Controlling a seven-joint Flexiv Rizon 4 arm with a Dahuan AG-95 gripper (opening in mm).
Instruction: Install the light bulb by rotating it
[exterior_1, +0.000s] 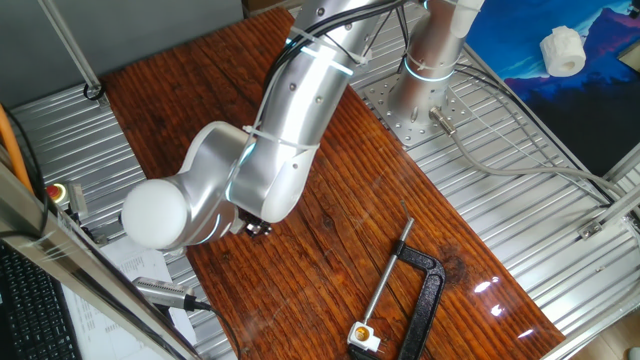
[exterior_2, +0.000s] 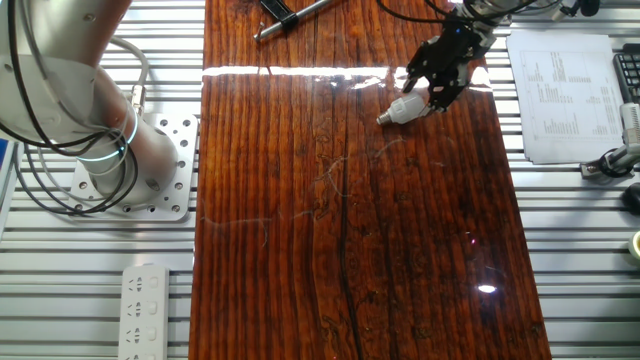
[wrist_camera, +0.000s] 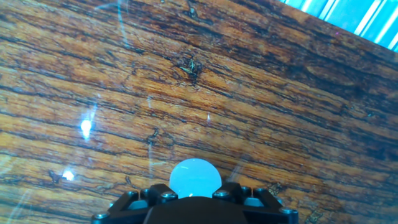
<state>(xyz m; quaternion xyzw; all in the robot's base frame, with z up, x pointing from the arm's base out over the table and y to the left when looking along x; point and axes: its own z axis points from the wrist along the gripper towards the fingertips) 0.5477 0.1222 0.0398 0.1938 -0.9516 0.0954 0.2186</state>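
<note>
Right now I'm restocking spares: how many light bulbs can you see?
1. The light bulb lies at the end effector, over the wooden board near its paper-side edge. Others could be hidden behind the arm.

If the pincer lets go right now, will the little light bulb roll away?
Probably a bit. The light bulb has a round white dome, and the wooden table looks smooth and shiny, so it could roll in a curve. It seems light and likely fragile. The pincer appears closed around it.

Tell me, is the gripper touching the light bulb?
Touching. In the other fixed view the gripper closes around the light bulb, whose base sticks out.
</note>
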